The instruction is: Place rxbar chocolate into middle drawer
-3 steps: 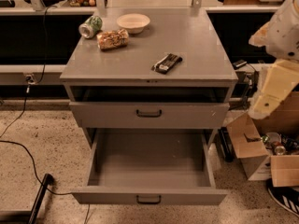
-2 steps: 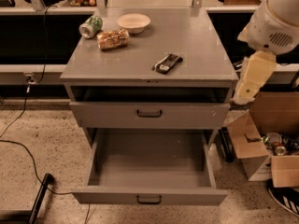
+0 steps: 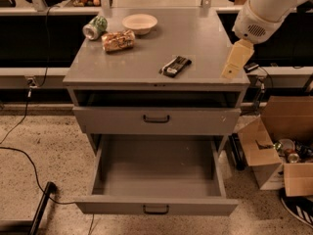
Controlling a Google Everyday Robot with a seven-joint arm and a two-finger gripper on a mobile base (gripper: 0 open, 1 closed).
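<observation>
Speckled flooring (image 3: 44, 146) is spreading out beneath a grey cabinet, and the cabinet's flat top is serving as the surface (image 3: 195, 38). The rxbar chocolate (image 3: 176, 66) is lying flat on that surface, near the front edge and a little right of centre, with its black wrapper turned at a slant.

Toward the back left, a green can (image 3: 95, 27) is lying on its side. A tan snack bag (image 3: 118, 40) is sitting just beside it, and a pale bowl (image 3: 140, 22) is standing upright behind the bag.

The claw (image 3: 230, 70) is hanging by the right front corner of the surface, pointing down and slightly left. It is to the right of the bar and apart from it. Whether it is spread or pressed together cannot be told from this angle. The white arm (image 3: 266, 9) is reaching in from the upper right.

Below the top, the upper drawer (image 3: 156, 119) is sitting pushed in, while the middle drawer (image 3: 156, 207) is standing pulled far out toward the camera.

To the right, a cardboard box (image 3: 266, 151) is resting on the floor with its flaps open, and a black cable (image 3: 29, 155) is trailing across the floor at left.
</observation>
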